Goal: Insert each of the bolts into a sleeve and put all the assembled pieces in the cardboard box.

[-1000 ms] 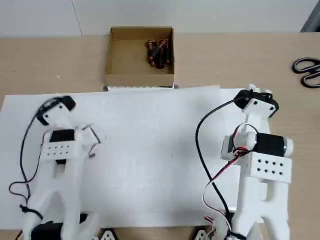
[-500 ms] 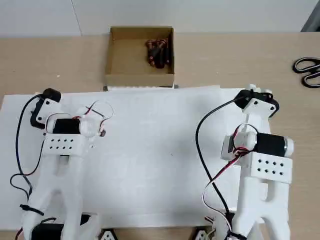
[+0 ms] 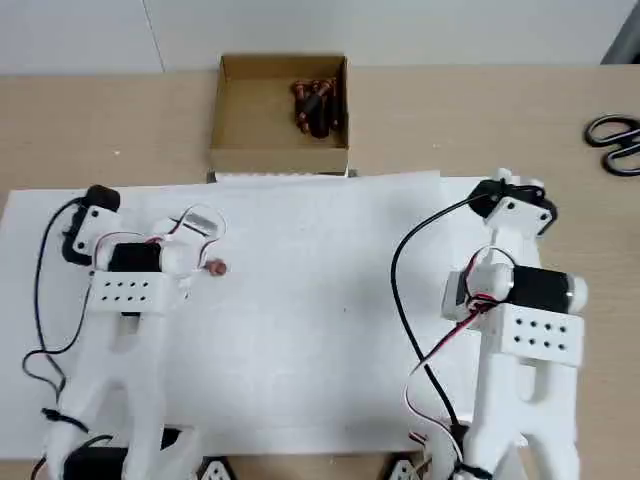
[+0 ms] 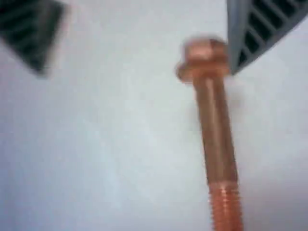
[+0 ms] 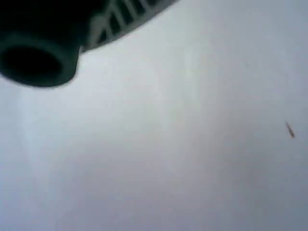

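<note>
Where your left arm point(image 3: 128, 290) bends over the left side of the white paper point(image 3: 320, 300), its gripper point(image 4: 137, 67) stands wide apart and grips nothing. One copper bolt point(image 4: 214, 139) seems to lie flat on the paper between the fingers, though the close view is too blurred to be sure. Its head sits just beside one finger point(image 4: 260, 29), perhaps touching it, and well apart from the other. From above, you can see the bolt's head peeking out just beside that arm.

Your cardboard box point(image 3: 250, 115) rests on the table point(image 3: 480, 110) just past the paper's far edge. A cluster of copper pieces point(image 3: 318, 105) lies against its right wall. Your right arm point(image 3: 520, 310) stands over the paper's right edge. Scissors point(image 3: 612, 132) lie at the table's far right.
</note>
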